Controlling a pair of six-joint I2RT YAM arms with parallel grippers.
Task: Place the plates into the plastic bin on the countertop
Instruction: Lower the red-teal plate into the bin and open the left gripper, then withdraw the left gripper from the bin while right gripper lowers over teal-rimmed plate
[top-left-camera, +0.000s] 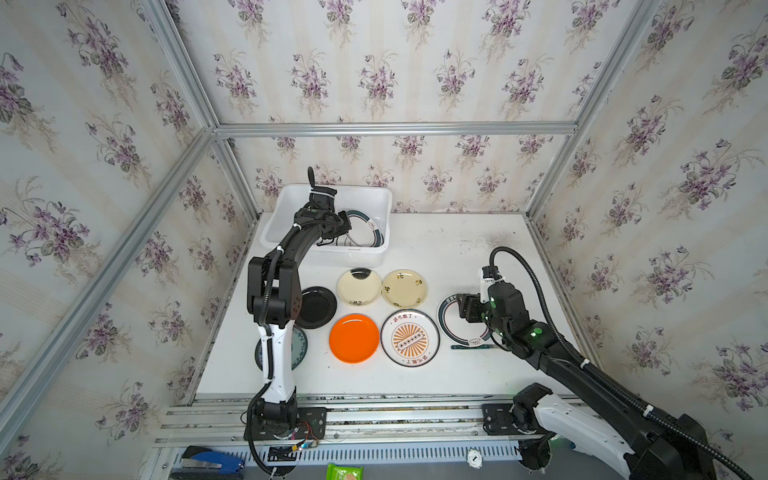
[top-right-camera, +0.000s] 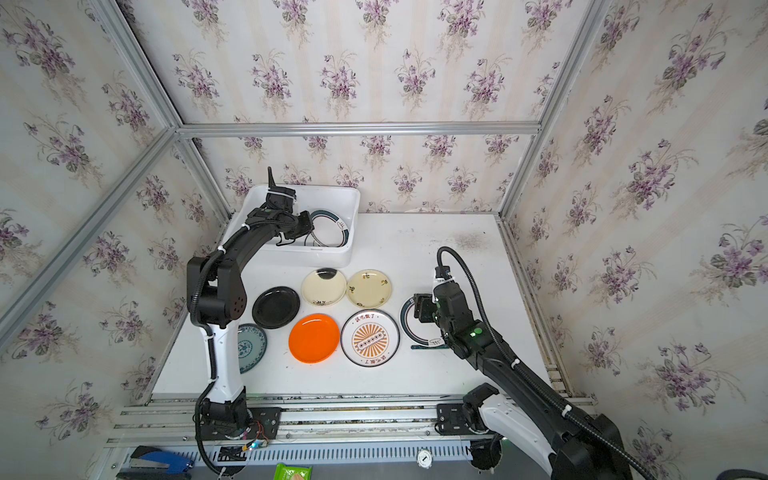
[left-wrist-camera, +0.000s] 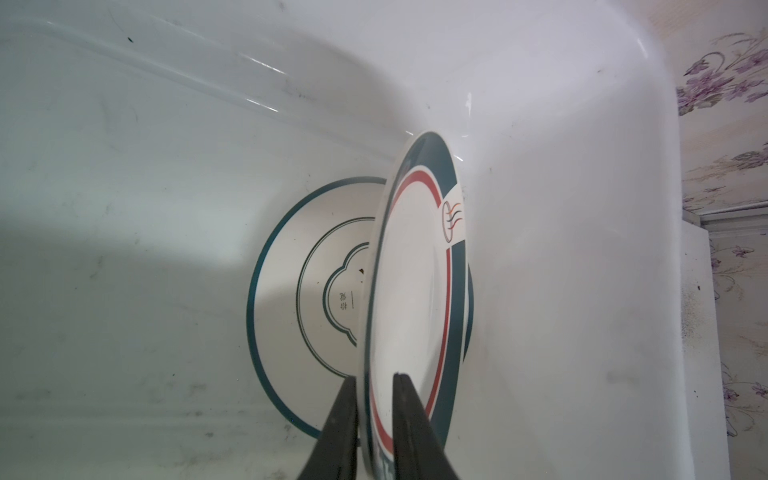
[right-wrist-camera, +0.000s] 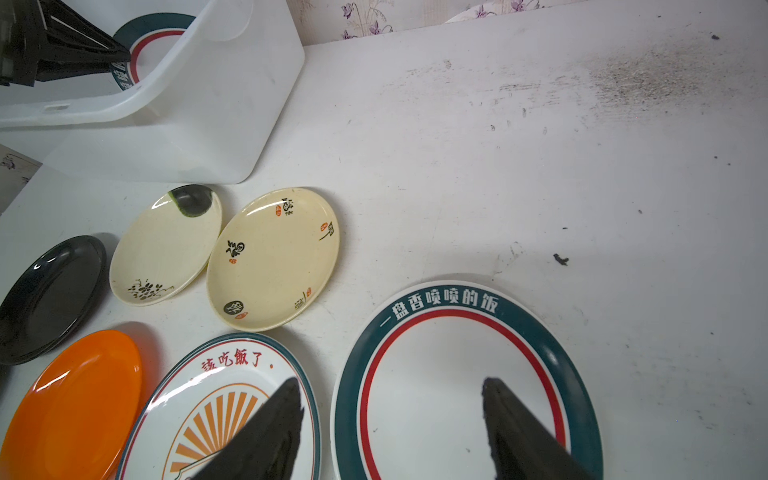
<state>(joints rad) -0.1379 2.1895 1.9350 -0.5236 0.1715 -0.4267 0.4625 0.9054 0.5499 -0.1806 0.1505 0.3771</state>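
Inside the plastic bin (top-left-camera: 365, 257) (left-wrist-camera: 540, 187), my left gripper (top-left-camera: 344, 225) (left-wrist-camera: 376, 376) has its fingers slightly apart astride the rim of a teal-and-red ringed plate (left-wrist-camera: 415, 270) (top-left-camera: 371, 227). That plate stands on edge and leans on the bin wall. Another ringed plate (left-wrist-camera: 299, 291) lies flat on the bin floor. My right gripper (top-left-camera: 461, 308) (right-wrist-camera: 390, 386) hangs open just over a matching ringed plate (right-wrist-camera: 457, 353) on the countertop (top-left-camera: 457, 249). Orange (top-left-camera: 354, 338), sunburst (top-left-camera: 410, 337), black (top-left-camera: 318, 306) and two cream plates (top-left-camera: 359, 286) (top-left-camera: 404, 288) lie between the arms.
A blue-green patterned plate (top-left-camera: 300, 347) lies half hidden behind the left arm. A thin dark utensil handle (top-left-camera: 473, 346) rests just in front of the right-hand ringed plate. Aluminium framing (top-left-camera: 374, 401) edges the countertop, and wallpapered walls close in three sides.
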